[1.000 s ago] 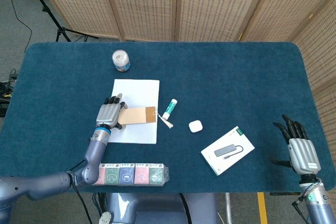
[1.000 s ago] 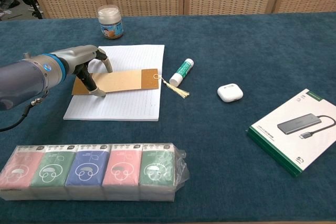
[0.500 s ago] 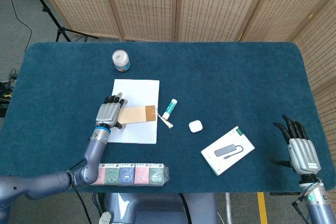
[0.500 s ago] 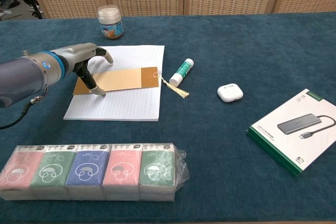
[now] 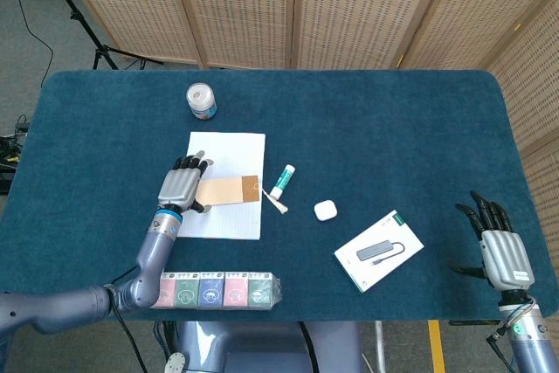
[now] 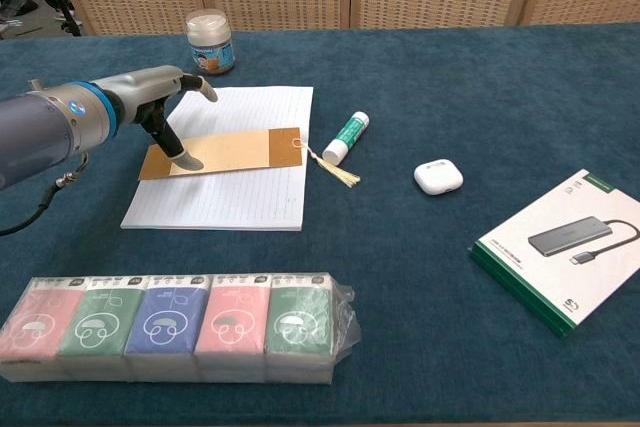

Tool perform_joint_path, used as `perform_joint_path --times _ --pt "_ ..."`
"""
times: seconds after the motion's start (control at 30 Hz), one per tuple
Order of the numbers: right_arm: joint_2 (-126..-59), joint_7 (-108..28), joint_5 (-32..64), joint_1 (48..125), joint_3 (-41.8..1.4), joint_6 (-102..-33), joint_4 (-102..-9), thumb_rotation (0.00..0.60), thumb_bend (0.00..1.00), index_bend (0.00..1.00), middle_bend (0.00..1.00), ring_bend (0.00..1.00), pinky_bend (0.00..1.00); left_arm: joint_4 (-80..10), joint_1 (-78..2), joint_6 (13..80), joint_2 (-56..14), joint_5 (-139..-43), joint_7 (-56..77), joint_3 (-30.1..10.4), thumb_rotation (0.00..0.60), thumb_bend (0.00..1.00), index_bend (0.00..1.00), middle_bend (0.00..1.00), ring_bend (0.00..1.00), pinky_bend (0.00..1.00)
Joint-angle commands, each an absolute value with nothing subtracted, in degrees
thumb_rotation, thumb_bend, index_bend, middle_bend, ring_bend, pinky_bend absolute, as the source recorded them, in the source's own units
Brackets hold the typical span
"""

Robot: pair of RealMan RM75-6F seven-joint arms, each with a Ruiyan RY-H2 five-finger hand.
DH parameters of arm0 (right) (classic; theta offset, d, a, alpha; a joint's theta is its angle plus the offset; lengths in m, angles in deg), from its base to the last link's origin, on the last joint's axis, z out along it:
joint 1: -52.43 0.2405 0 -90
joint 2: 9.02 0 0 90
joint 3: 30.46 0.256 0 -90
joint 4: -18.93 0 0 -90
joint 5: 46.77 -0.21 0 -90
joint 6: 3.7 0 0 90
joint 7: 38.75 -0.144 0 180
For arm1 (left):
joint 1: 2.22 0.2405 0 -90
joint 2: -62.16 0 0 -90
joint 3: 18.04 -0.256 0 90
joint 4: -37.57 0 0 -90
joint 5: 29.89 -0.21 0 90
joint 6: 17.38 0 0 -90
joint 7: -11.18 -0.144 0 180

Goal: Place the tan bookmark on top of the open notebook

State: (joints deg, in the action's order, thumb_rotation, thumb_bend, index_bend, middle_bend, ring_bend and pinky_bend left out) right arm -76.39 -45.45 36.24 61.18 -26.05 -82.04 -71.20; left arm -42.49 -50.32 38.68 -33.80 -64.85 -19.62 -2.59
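Left hand (image 5: pixel 179 188): silver back plate, black fingers, blue wrist ring, grey-blue arm, black cable. Right hand (image 5: pixel 500 249): same finish.

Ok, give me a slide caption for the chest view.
Left hand hovering over tan bookmark lying across open notebook.

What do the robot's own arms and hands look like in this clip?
The left arm is a smooth grey-blue tube with a bright blue ring at the wrist and a black cable beneath. The left hand has a silver-grey metal back and dark fingers. The right hand matches: silver back plate, black fingers, a blue-ringed wrist.
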Motion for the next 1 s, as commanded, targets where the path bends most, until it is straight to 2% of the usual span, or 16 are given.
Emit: perform_joint_path --times 0.03,0.27,0.47,0.63,1.0 --pt "-76.4 -45.4 36.2 61.2 -26.1 -82.0 -71.2 0.6 0.0 0.15 0.0 0.0 0.0 -45.2 -49.8 38.9 -31.5 -65.7 -19.1 -2.6 0.6 0.16 0.17 0.0 0.0 0.02" --pt "-76.5 -45.1 36.4 61.2 -26.2 -82.0 -71.3 0.6 0.0 0.15 0.0 0.0 0.0 -51.1 -48.6 35.2 -26.1 -68.8 -15.7 -3.9 0.6 0.16 0.16 0.0 0.0 0.02" --pt "-76.7 -44.6 36.4 61.3 -26.3 -81.8 -71.3 0.6 0.0 0.15 0.0 0.0 0.0 -55.9 -48.6 28.8 -21.7 -71.2 -11.2 -5.2 0.6 0.16 0.15 0.0 0.0 0.02" --pt "-76.7 -44.7 36.3 61.3 -26.3 -81.8 -71.3 0.6 0.0 0.15 0.0 0.0 0.0 -56.7 -49.3 26.8 -21.4 -71.5 -8.6 -5.7 0.6 0.16 0.15 0.0 0.0 0.02" --pt "-76.6 -45.1 36.3 61.3 -26.2 -81.7 -71.2 0.6 0.0 0.15 0.0 0.0 0.0 -55.1 -50.0 27.2 -23.1 -70.3 -6.5 -7.5 0.6 0.16 0.15 0.0 0.0 0.02"
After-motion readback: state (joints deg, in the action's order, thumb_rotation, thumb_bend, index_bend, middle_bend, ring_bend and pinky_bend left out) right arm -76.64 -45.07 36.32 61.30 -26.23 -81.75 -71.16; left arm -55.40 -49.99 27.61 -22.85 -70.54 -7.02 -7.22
